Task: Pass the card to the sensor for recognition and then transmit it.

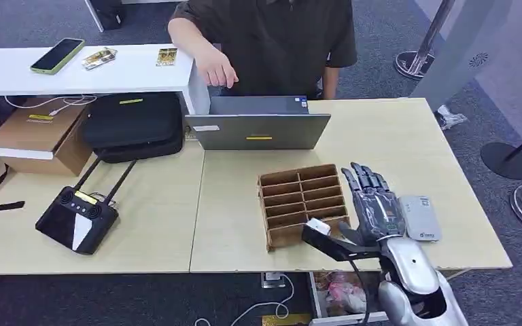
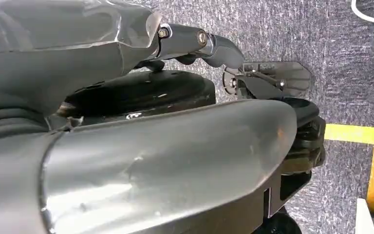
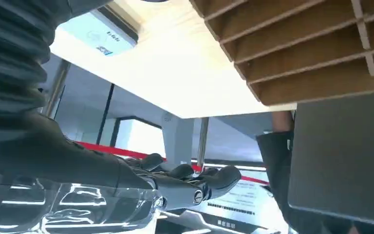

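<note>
My right hand (image 1: 375,204) lies flat over the table with its fingers stretched forward, between a brown wooden divider box (image 1: 292,183) and a white sensor pad (image 1: 419,217). Its thumb reaches left to the box's near corner; no finger closes on it. In the right wrist view the straight fingers (image 3: 195,183) hold nothing, with the box (image 3: 311,48) and sensor pad (image 3: 97,34) beside them. My left hand (image 2: 126,146) hangs over grey carpet, thumb and fingers apart, holding nothing.
A person sits behind a grey laptop (image 1: 258,125) at the table's far edge, one hand on the white shelf (image 1: 13,75). On the shelf lie a phone (image 1: 58,56) and two cards (image 1: 99,58). A black controller (image 1: 76,219), black bag (image 1: 132,122) and cardboard box (image 1: 37,136) occupy the left.
</note>
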